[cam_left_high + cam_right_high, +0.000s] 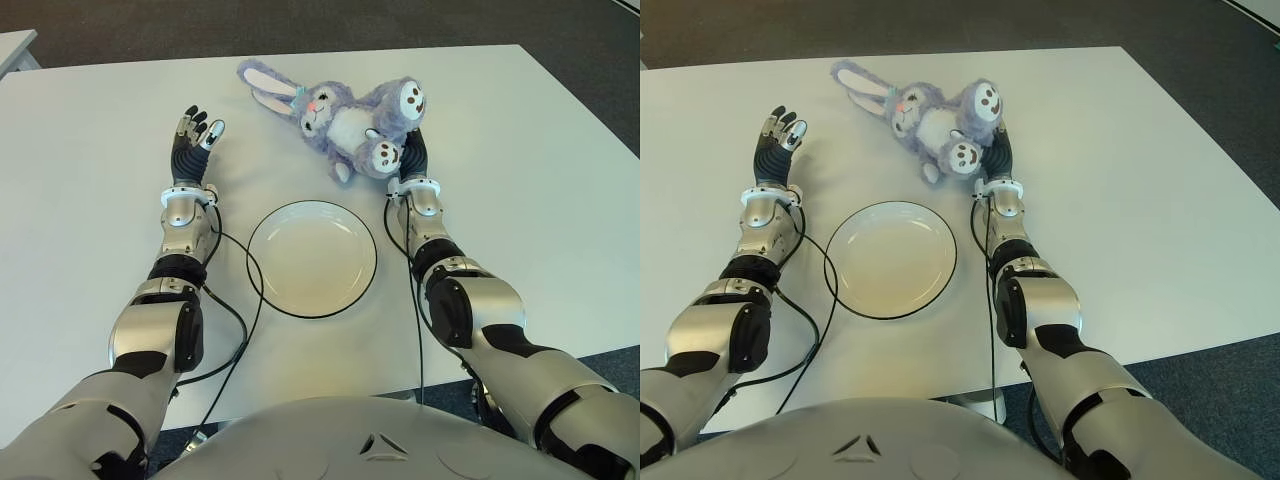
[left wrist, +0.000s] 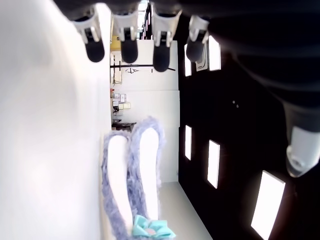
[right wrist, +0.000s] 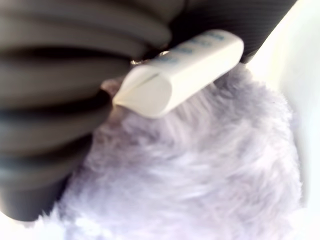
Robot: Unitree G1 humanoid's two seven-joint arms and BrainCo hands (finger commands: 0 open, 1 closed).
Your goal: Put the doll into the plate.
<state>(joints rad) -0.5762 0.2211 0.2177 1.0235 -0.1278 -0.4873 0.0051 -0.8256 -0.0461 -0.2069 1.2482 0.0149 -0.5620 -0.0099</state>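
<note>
Our right hand (image 1: 412, 152) is open against the doll's legs, body stretching far-left, plate (image 1: 268, 282) near-left; left hand (image 1: 193, 135) spread.

We see a white table (image 1: 90, 250) standing on dark grey carpet (image 1: 300, 25), with the corner of a second pale table (image 1: 15, 45) just beyond its far left edge, and a blue-grey strip of floor (image 1: 1240, 390) at near right.

You're in an office-like indoor room: a plain white table (image 1: 520, 170) stands on dark grey carpet (image 1: 300, 25). Your left wrist view shows rectangular ceiling light panels (image 2: 214, 164) and a white wall (image 2: 150, 70) with posted sheets.
</note>
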